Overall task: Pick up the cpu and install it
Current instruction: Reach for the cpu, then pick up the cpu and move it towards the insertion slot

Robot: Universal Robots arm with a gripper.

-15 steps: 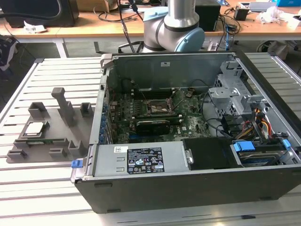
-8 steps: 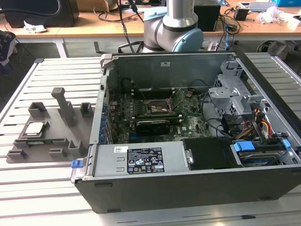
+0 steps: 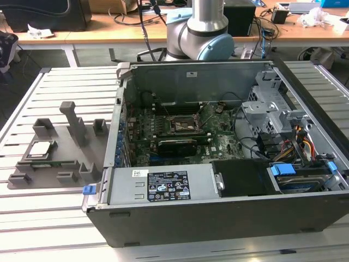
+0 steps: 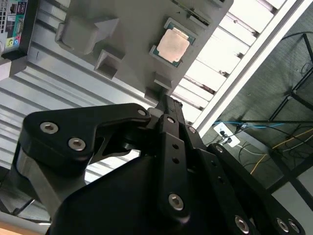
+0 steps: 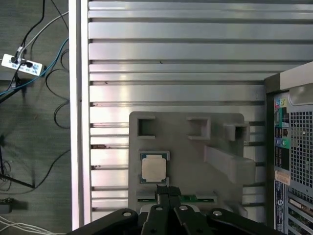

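The cpu [image 3: 41,148] is a small silvery square chip lying flat in a recess of the grey holder tray [image 3: 70,164], at the exterior view's left of the open computer case [image 3: 218,218]. Both wrist views look down on the cpu [image 5: 153,168] [image 4: 172,45] from well above. My gripper [image 5: 164,190] [image 4: 164,100] hangs high above the tray, its black fingers pressed together with nothing between them. The empty processor socket [image 3: 182,124] sits on the motherboard inside the case.
The tray carries upright blocks [image 3: 73,123] and a slanted bar [image 5: 230,164]. A black expansion card [image 3: 177,145] lies below the socket. Drive cages and cable bundles [image 3: 283,136] fill the case's right side. The slatted metal table [image 5: 171,58] ends at a rail with floor cables beyond [image 5: 29,63].
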